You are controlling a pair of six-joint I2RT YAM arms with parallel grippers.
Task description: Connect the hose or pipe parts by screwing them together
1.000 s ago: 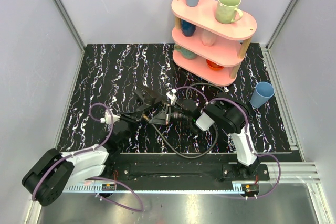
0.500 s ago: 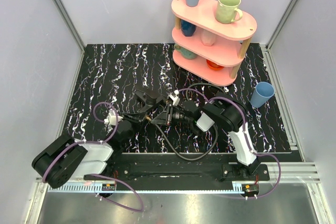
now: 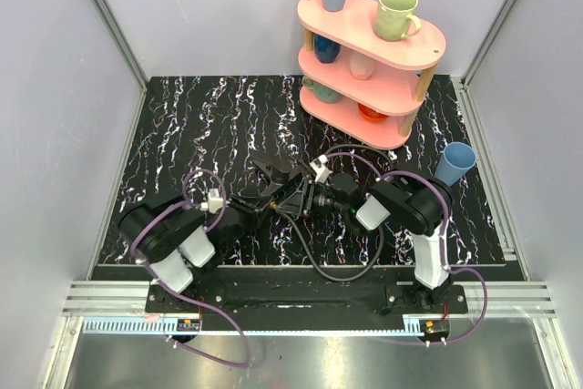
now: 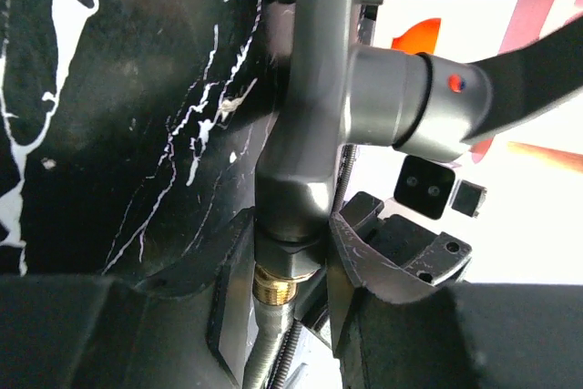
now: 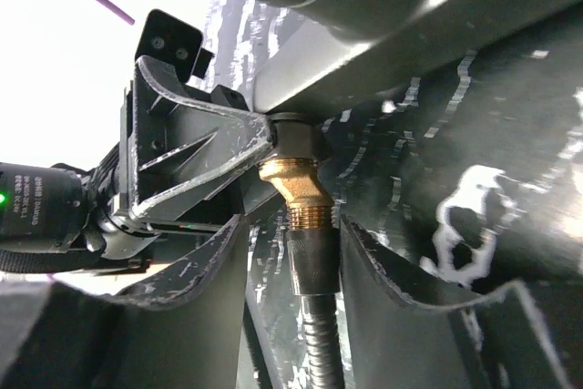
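Observation:
A dark grey angular pipe piece (image 4: 319, 88) runs down the left wrist view to a hex collar and a brass threaded fitting (image 4: 278, 284). My left gripper (image 4: 287, 252) is shut on that collar. In the right wrist view the same brass fitting (image 5: 296, 184) meets the black nut (image 5: 314, 252) of a corrugated silvery hose (image 5: 323, 343). My right gripper (image 5: 291, 225) straddles the nut, open, with a gap on its left side. From above, both grippers (image 3: 266, 196) (image 3: 305, 199) meet at mid-mat, and the hose (image 3: 342, 269) loops towards the front edge.
A pink three-tier shelf (image 3: 364, 52) with several cups stands at the back right. A blue cup (image 3: 454, 163) sits on the black marbled mat (image 3: 200, 125) right of the right arm. Purple cables arc over both arms.
My right gripper has opened off the hose nut. The left arm has swung up and rightwards while keeping its grip, and the joined parts have shifted slightly right.

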